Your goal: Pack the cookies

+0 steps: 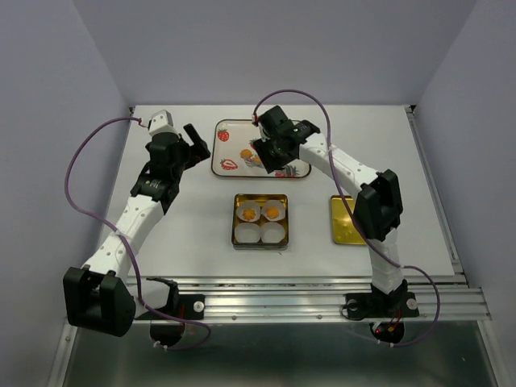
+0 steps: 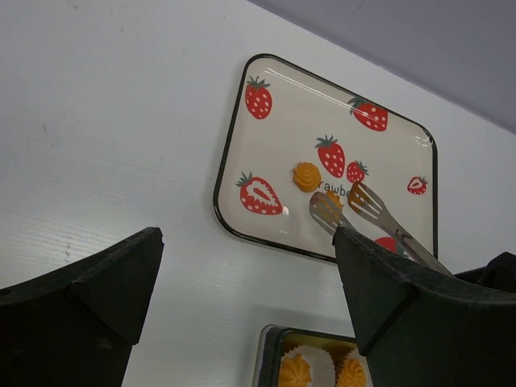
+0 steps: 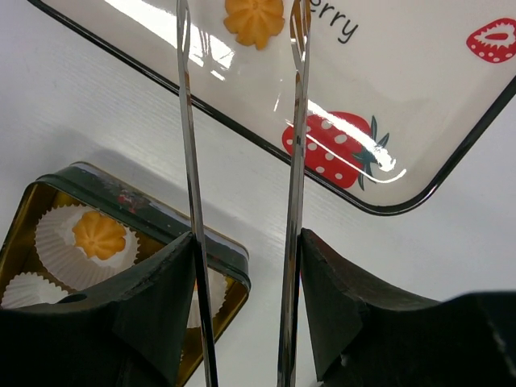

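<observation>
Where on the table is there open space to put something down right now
Bare table lies between the tin and the lid, left of the tin up to the left arm, and the far right corner. Crowded: the tray, under the tongs in the right gripper.

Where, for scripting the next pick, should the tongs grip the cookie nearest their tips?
Grip the cookie by opposite sides of its rim, tongs closing from above. It lies flat on the tray, round and low, so likely only the rim can be pinched.
</observation>
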